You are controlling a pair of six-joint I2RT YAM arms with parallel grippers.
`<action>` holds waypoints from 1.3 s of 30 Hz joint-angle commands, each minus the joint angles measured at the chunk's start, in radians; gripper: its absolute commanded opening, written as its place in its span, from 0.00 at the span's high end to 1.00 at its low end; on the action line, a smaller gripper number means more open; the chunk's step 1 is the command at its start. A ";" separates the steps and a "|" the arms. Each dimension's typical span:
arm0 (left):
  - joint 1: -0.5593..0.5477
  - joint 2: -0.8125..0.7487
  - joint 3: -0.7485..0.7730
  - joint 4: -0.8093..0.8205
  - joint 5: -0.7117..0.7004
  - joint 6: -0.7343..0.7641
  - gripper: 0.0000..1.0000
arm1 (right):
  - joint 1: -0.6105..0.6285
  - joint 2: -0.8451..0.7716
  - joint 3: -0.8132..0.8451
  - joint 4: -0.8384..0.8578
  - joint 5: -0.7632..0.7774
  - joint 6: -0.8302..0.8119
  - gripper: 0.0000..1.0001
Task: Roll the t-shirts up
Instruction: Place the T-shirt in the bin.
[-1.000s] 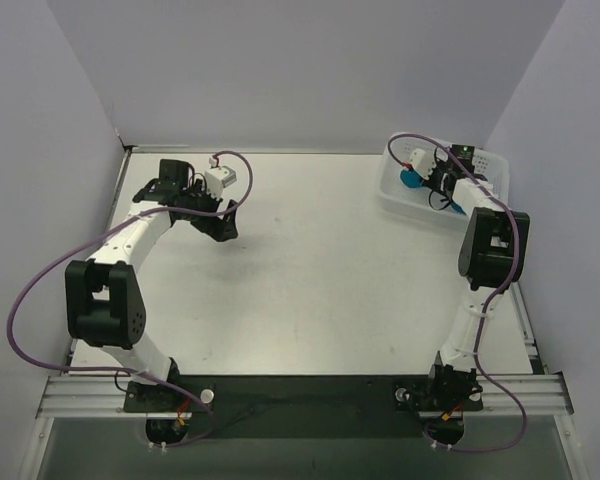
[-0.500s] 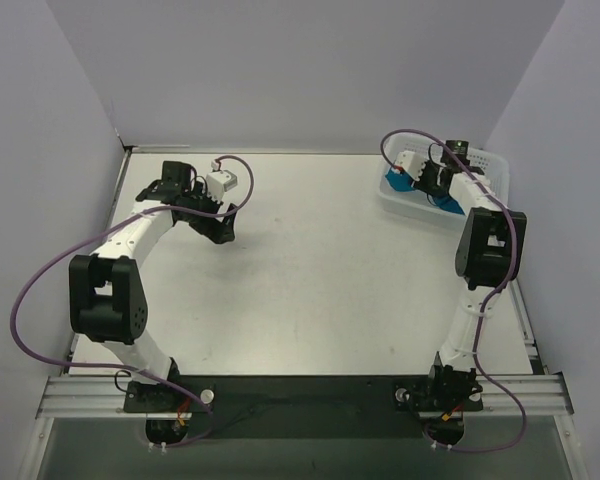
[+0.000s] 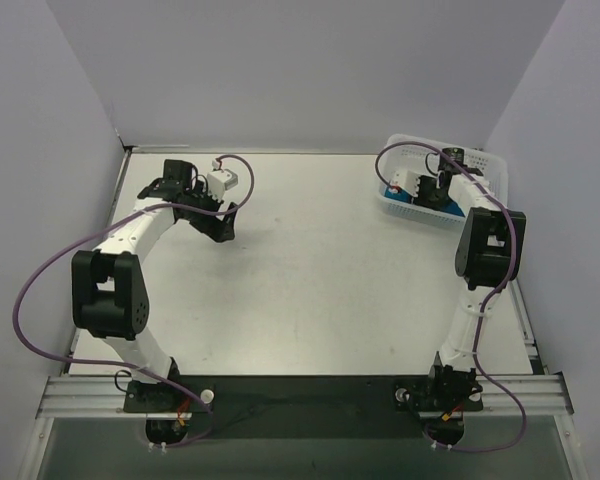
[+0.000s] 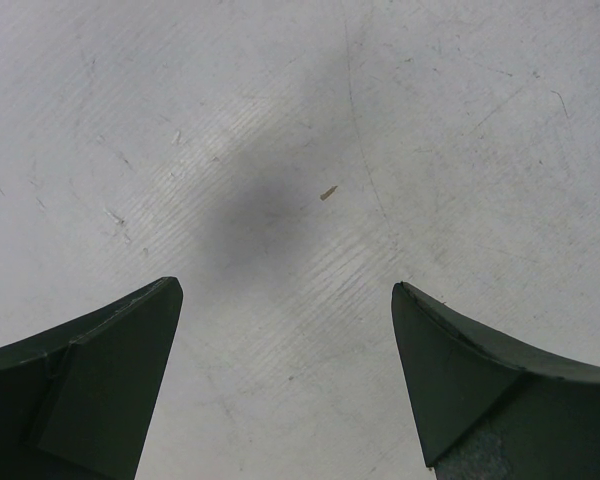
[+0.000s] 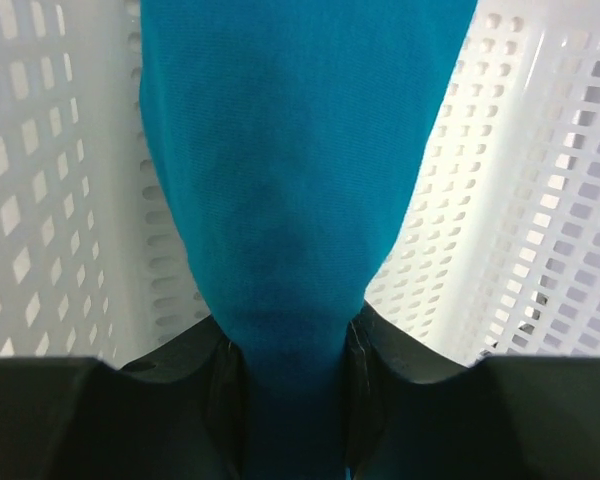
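Jaws on the left arm gape wide above a scuffed white counter (image 4: 280, 120), holding nothing. Right-arm jaws pinch a soft teal-blue cotton t-shirt (image 5: 290, 180) inside a white perforated plastic basket (image 5: 540, 200). From above, that basket sits at the counter's far right corner; pale lavender walls (image 3: 300, 70) enclose its left, far and right sides.

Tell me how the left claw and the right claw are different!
The left claw is wide open and empty; the right claw is shut on the teal t-shirt. The left claw hangs over the table; the right claw reaches into the white basket. Both are dark.
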State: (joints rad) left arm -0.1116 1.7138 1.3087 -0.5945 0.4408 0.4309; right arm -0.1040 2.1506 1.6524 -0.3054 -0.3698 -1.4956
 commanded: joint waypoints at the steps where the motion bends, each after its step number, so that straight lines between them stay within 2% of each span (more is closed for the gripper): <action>1: -0.003 -0.003 0.049 0.013 -0.016 0.012 0.03 | 0.001 -0.046 0.023 -0.116 -0.023 -0.114 1.00; 5: -0.003 0.001 0.047 0.015 -0.017 0.014 0.03 | 0.012 -0.025 0.060 -0.198 0.015 -0.146 1.00; 6: -0.003 0.003 0.047 0.015 -0.017 0.014 0.03 | 0.013 -0.026 0.061 -0.207 0.023 -0.158 0.93; 7: -0.002 0.003 0.049 0.016 -0.016 0.014 0.03 | 0.013 -0.034 0.060 -0.219 0.023 -0.170 0.68; 9: -0.003 0.006 0.047 0.022 -0.014 0.011 0.03 | 0.013 -0.044 0.055 -0.241 0.026 -0.198 0.52; 10: -0.003 0.007 0.047 0.024 -0.014 0.009 0.03 | 0.013 -0.058 0.055 -0.244 0.028 -0.198 0.41; 11: -0.003 0.009 0.049 0.030 -0.013 0.006 0.03 | 0.013 -0.066 0.056 -0.253 0.025 -0.199 0.36; 13: -0.003 0.015 0.052 0.035 -0.005 0.003 0.03 | 0.012 -0.089 0.058 -0.262 0.022 -0.196 0.32; 18: -0.003 0.052 0.069 0.067 0.028 -0.012 0.03 | 0.003 -0.150 0.047 -0.340 0.020 -0.195 0.32; 24: -0.003 0.145 0.165 0.059 0.076 -0.021 0.03 | -0.005 -0.277 -0.011 -0.359 -0.004 -0.143 0.32; 25: -0.002 0.156 0.179 0.055 0.088 -0.023 0.03 | -0.005 -0.294 0.006 -0.357 -0.017 -0.103 0.32; 27: 0.000 0.182 0.213 0.045 0.099 -0.029 0.03 | -0.008 -0.279 0.055 -0.356 -0.046 0.080 0.33; 30: -0.002 0.184 0.233 0.044 0.116 -0.060 0.03 | -0.010 -0.189 0.203 -0.347 -0.034 0.346 0.37; 33: -0.003 0.162 0.233 0.044 0.128 -0.072 0.03 | -0.011 -0.069 0.351 -0.337 0.015 0.519 0.51; 34: -0.003 0.156 0.231 0.042 0.130 -0.075 0.03 | -0.010 -0.017 0.383 -0.327 0.031 0.549 0.65; 35: -0.003 0.150 0.230 0.038 0.130 -0.075 0.03 | -0.010 0.004 0.426 -0.321 0.037 0.570 0.71; 36: -0.002 0.139 0.224 0.036 0.131 -0.075 0.03 | -0.010 0.044 0.444 -0.310 0.057 0.604 0.82; 39: -0.003 0.122 0.207 0.027 0.130 -0.077 0.03 | -0.008 0.096 0.466 -0.275 0.078 0.607 0.91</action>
State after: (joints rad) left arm -0.1127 1.8973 1.4929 -0.5716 0.5369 0.3702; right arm -0.1055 2.1700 2.0823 -0.5739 -0.3401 -1.0245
